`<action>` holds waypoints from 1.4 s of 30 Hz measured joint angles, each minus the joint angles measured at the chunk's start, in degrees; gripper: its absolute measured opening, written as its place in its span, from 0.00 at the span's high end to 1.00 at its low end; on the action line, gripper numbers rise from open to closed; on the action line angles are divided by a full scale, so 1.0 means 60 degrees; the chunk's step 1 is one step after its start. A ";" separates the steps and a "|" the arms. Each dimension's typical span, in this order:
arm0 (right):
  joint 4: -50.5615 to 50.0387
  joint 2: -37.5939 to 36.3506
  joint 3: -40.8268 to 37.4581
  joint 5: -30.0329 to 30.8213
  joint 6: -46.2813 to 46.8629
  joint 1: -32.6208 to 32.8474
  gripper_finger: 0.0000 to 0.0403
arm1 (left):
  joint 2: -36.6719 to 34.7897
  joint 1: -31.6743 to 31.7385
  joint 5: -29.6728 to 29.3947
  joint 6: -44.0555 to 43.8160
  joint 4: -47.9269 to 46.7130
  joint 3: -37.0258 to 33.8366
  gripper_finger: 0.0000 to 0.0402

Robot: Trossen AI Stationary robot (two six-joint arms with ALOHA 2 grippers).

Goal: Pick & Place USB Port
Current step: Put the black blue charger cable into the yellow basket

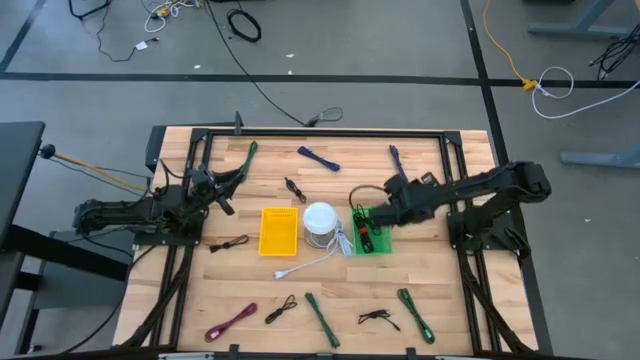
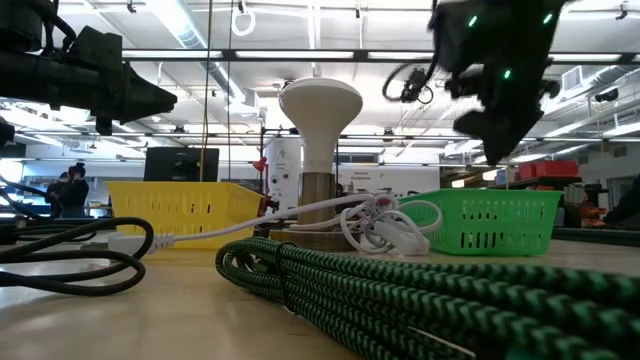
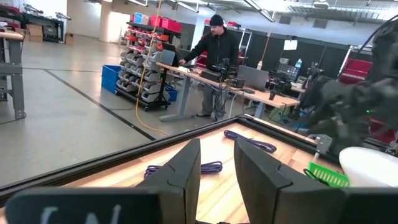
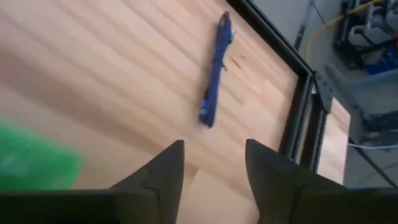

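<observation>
Green braided cable (image 2: pixel 400 300) across wooden table (image 1: pixel 440 290), workshop behind.

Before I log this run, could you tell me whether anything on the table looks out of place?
Only one thing: the white cable spills loosely from the white round lamp's base across the wood, between the yellow plastic basket and green plastic basket.

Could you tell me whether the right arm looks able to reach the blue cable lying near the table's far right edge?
Probably yes. The right tool hovers open and empty over the green basket, and bare wood lies between it and the blue cable, with nothing blocking the way.
</observation>
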 joint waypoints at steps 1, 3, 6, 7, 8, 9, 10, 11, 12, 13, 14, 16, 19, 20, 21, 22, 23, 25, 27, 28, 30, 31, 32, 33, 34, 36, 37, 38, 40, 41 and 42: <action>0.0355 -0.0004 -0.0175 -0.0004 -0.0473 -0.0374 0.56 | 0.0000 0.0000 0.0000 0.0000 0.0003 0.0000 0.74; 0.1089 0.0004 -0.0496 -0.0135 -0.1555 -0.1117 0.56 | 0.0000 0.0000 -0.0003 0.0000 0.0003 0.0000 0.74; 0.1957 0.0004 -0.0784 -0.0314 -0.2864 -0.2250 0.56 | 0.0000 0.0000 -0.0001 0.0000 0.0000 0.0000 0.74; 0.2202 0.0004 -0.0864 -0.0294 -0.3185 -0.2608 0.56 | 0.0000 0.0000 -0.0003 0.0000 0.0000 0.0000 0.74; 0.2418 0.0004 -0.0914 -0.0291 -0.3491 -0.2948 0.56 | 0.0000 0.0000 -0.0003 0.0000 0.0000 0.0000 0.74; 0.2638 0.0004 -0.0943 -0.0328 -0.3801 -0.3295 0.56 | 0.0000 0.0000 -0.0003 0.0000 0.0000 0.0000 0.74; 0.2893 0.0004 -0.0980 -0.0486 -0.4085 -0.3600 0.56 | 0.0000 0.0000 -0.0003 0.0000 0.0000 0.0000 0.74; 0.3177 0.0004 -0.1035 -0.0744 -0.4347 -0.3912 0.56 | 0.0000 0.0000 -0.0003 0.0000 0.0000 0.0000 0.74; 0.3560 0.0004 -0.1104 -0.1055 -0.4622 -0.4187 0.56 | 0.0000 0.0000 -0.0003 0.0000 0.0000 0.0000 0.74; 0.4082 0.0004 -0.1186 -0.1401 -0.4962 -0.4489 0.56 | 0.0000 0.0000 -0.0003 0.0001 0.0000 0.0000 0.74; 0.4613 0.0004 -0.1279 -0.1687 -0.5381 -0.4745 0.56 | 0.0000 0.0000 -0.0003 0.0000 0.0000 0.0000 0.74; 0.5503 0.0004 -0.1494 -0.2201 -0.6134 -0.5142 0.56 | 0.0000 0.0000 -0.0003 0.0000 0.0000 0.0000 0.74; 0.6421 0.0007 -0.1752 -0.2505 -0.6895 -0.5528 0.56 | 0.0000 0.0000 -0.0003 0.0000 0.0000 0.0000 0.74; 0.6568 0.0007 -0.1813 -0.2475 -0.6960 -0.5646 0.56 | 0.0000 0.0000 -0.0003 0.0000 0.0000 0.0000 0.74; 0.6655 0.0007 -0.1890 -0.2404 -0.7005 -0.5761 0.56 | 0.0000 0.0000 -0.0003 0.0000 0.0000 0.0000 0.74; 0.6751 0.0007 -0.1991 -0.2375 -0.7005 -0.5902 0.56 | 0.0000 0.0000 -0.0003 0.0000 0.0000 0.0000 0.74; 0.6887 0.0007 -0.2095 -0.2489 -0.7002 -0.6037 0.56 | 0.0000 0.0000 -0.0003 0.0000 0.0000 0.0000 0.74; 0.7224 0.0007 -0.2341 -0.2940 -0.7006 -0.6279 0.56 | 0.0000 0.0000 -0.0003 0.0004 -0.0003 0.0000 0.74; 0.7579 0.0007 -0.2649 -0.3126 -0.7017 -0.6450 0.56 | 0.0000 0.0000 -0.0003 0.0007 0.0000 0.0000 0.74; 0.7766 0.0007 -0.2803 -0.3203 -0.7014 -0.6517 0.56 | 0.0000 0.0000 -0.0003 0.0004 -0.0004 0.0000 0.74; 0.8155 0.0007 -0.3097 -0.3463 -0.7012 -0.6657 0.56 | 0.0000 0.0000 -0.0003 0.0007 -0.0004 0.0000 0.74; 0.8346 0.0007 -0.3239 -0.3610 -0.7008 -0.6723 0.56 | 0.0000 0.0000 -0.0003 0.0007 -0.0002 0.0000 0.74; 0.8533 0.0007 -0.3373 -0.3700 -0.7020 -0.6762 0.56 | 0.0000 0.0000 -0.0003 0.0007 -0.0004 0.0000 0.74; 0.8762 0.0007 -0.3520 -0.3757 -0.7082 -0.6793 0.56 | 0.0000 0.0000 -0.0003 0.0007 -0.0003 0.0000 0.74; 0.8960 0.0005 -0.3648 -0.3757 -0.7141 -0.6822 0.56 | 0.0000 0.0000 -0.0003 0.0007 -0.0003 0.0000 0.74; 0.9189 -0.0032 -0.3853 -0.3828 -0.7145 -0.6904 0.59 | 0.0000 0.0000 -0.0003 0.0007 -0.0001 0.0000 0.74; 0.9191 -0.0036 -0.3925 -0.3922 -0.7080 -0.6946 0.62 | 0.0000 0.0000 -0.0003 0.0007 -0.0004 0.0000 0.74; 0.9214 -0.0036 -0.3991 -0.3971 -0.6954 -0.6954 0.67 | 0.0000 0.0000 -0.0003 0.0007 -0.0004 0.0000 0.74; 0.9291 -0.0033 -0.4065 -0.4046 -0.6820 -0.6944 0.81 | 0.0000 0.0000 -0.0003 0.0015 -0.0001 0.0000 0.74; 0.9292 -0.0033 -0.4076 -0.4035 -0.6852 -0.6941 0.90 | 0.0000 0.0000 -0.0003 0.0011 -0.0003 0.0000 0.74; 0.9304 -0.0030 -0.4080 -0.4014 -0.6897 -0.6946 0.94 | 0.0000 0.0000 -0.0003 0.0013 -0.0003 0.0000 0.74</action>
